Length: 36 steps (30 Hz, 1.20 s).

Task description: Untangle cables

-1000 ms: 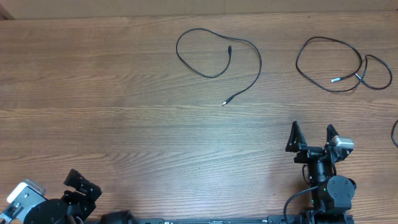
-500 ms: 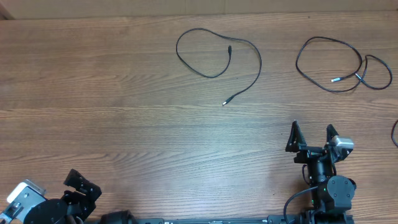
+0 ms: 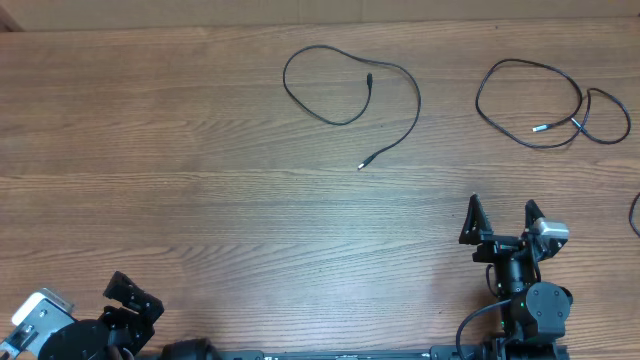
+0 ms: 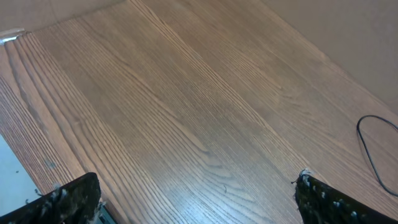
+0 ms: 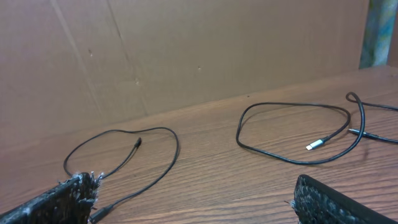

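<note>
Two thin black cables lie apart on the wooden table. One cable (image 3: 418, 105) forms an open loop at the top middle, with a plug end (image 3: 362, 166) nearest me. The other cable (image 3: 479, 100) lies looped at the top right, with a silvery plug (image 3: 538, 128). Both show in the right wrist view: the first cable (image 5: 168, 162) on the left, the second (image 5: 273, 152) on the right. My right gripper (image 3: 503, 220) is open and empty, well short of both cables. My left gripper (image 3: 128, 298) is open and empty at the bottom left. A bit of cord (image 4: 367, 143) shows in the left wrist view.
A short piece of another black cord (image 3: 634, 215) shows at the table's right edge. A brown cardboard wall (image 5: 186, 56) stands along the far side of the table. The table's left edge (image 4: 12, 155) shows in the left wrist view.
</note>
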Each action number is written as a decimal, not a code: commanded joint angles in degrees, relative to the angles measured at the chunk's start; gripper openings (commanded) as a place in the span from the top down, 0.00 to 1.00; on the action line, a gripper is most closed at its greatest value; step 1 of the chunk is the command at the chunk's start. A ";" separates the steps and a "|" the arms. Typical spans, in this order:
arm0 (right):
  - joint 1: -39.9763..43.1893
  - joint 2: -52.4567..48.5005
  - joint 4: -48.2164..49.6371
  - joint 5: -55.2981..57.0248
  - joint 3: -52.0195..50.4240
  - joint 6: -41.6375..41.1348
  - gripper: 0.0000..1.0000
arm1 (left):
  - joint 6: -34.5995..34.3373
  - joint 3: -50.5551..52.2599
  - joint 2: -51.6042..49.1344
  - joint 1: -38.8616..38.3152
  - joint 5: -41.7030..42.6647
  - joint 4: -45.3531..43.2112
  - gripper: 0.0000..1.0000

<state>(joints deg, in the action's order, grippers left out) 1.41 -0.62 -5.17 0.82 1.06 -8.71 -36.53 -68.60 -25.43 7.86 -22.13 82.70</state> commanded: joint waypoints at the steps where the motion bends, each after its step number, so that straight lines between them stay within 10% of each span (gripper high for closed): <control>1: 0.22 0.44 0.37 -0.52 -0.61 1.29 0.00 | -0.79 0.13 2.08 -0.35 -0.31 -0.17 0.00; 14: 0.22 0.44 0.37 -0.52 -0.61 1.29 0.00 | -0.79 0.13 24.50 -0.37 -0.31 -0.15 0.01; 29: 0.22 0.44 0.37 -0.52 -0.61 1.31 0.00 | -2.25 -1.86 25.18 -0.48 -0.31 11.15 0.00; 36: 0.22 0.44 0.37 -0.55 -0.61 1.29 0.00 | -6.34 2.19 25.18 -0.48 1.88 -2.45 0.01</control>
<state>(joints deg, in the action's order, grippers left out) 1.41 -0.62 -5.15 0.43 1.06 -8.71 -40.36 -69.04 -0.64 7.86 -21.74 83.90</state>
